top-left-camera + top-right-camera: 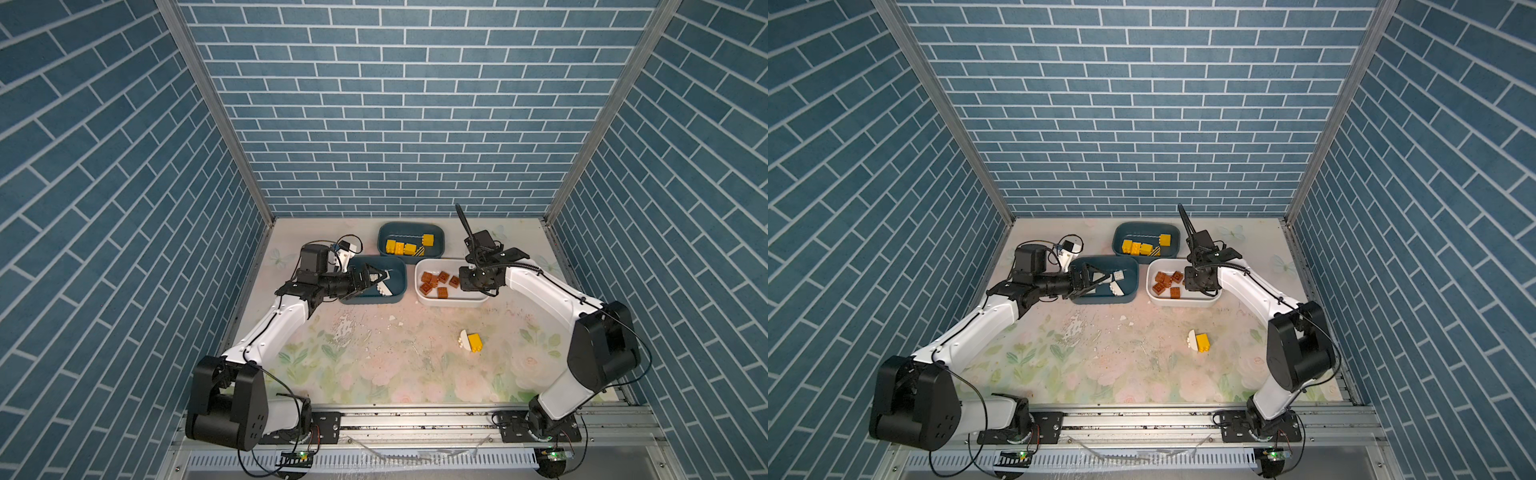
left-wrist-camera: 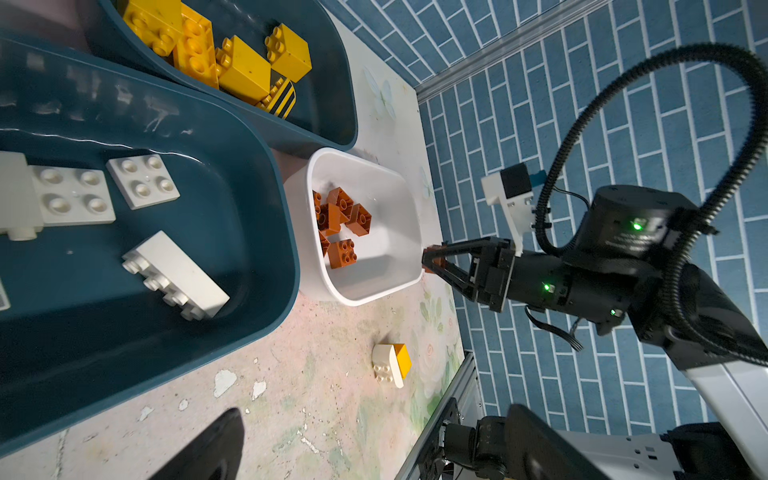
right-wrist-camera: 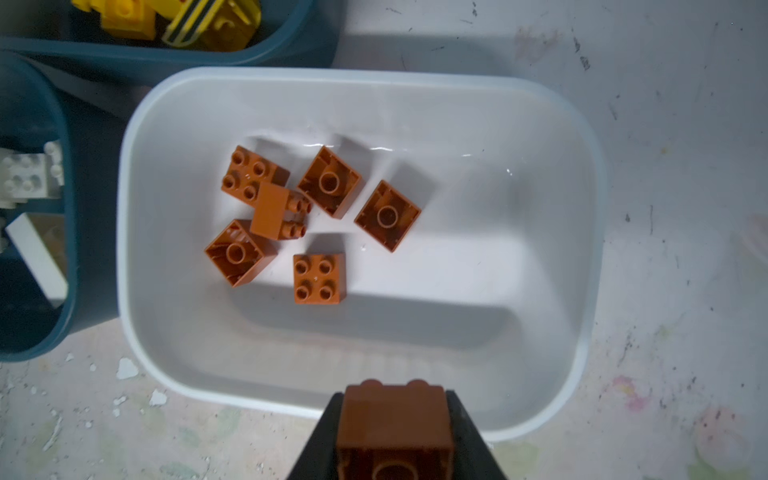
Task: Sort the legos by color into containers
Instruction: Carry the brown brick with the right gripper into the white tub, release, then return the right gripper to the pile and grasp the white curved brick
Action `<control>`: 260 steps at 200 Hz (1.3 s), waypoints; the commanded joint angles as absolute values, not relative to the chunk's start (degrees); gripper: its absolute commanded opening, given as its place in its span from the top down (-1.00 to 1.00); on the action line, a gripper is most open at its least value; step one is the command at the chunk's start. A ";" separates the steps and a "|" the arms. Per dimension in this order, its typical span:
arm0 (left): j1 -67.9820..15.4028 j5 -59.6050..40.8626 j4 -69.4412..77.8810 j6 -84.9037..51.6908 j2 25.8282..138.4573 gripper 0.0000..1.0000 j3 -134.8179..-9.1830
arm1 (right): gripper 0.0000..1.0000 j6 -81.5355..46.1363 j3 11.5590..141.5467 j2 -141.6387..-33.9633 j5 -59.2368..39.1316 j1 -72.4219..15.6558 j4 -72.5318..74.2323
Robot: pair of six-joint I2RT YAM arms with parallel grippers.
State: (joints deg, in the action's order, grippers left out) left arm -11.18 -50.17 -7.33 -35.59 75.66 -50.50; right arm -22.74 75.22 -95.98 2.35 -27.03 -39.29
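Only my wrist views show the brown brick [image 3: 394, 419] pinched in the right gripper [image 2: 432, 261] at the rim of the white tub [image 3: 124, 216]; the top views hide it. My left gripper [image 1: 381, 279] hangs wide over the near teal tub [image 1: 400, 293] of white bricks [image 2: 174, 274]; six brown bricks [image 3: 319, 278] lie in the white tub, yellow bricks [image 1: 399, 247] in the far teal tub [image 1: 441, 245], a touching white-and-yellow pair [image 1: 471, 341] loose on the table [image 1: 374, 365].

Six brown bricks [image 3: 320, 278] are lying jumbled in the white tub [image 3: 498, 257] — some studs-up, some upturned — with a seventh brown brick [image 3: 395, 419] hanging at its rim. Yellow bricks [image 1: 400, 247] are sitting in the far teal tub [image 1: 411, 227], white bricks [image 2: 174, 274] in the near teal tub [image 1: 398, 282]. Outside, a white brick [image 1: 464, 338] and a yellow brick [image 1: 476, 342] are lying touching.
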 commanded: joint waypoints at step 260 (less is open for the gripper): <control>-11.51 -50.94 -6.07 -35.40 76.18 -0.99 -49.81 | -0.09 -34.43 54.03 -79.39 -2.58 -40.07 -43.17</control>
State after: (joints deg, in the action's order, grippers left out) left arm -11.27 -50.28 -6.55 -35.79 75.66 -50.24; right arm -27.59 57.45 -80.99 -5.56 -37.71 -41.06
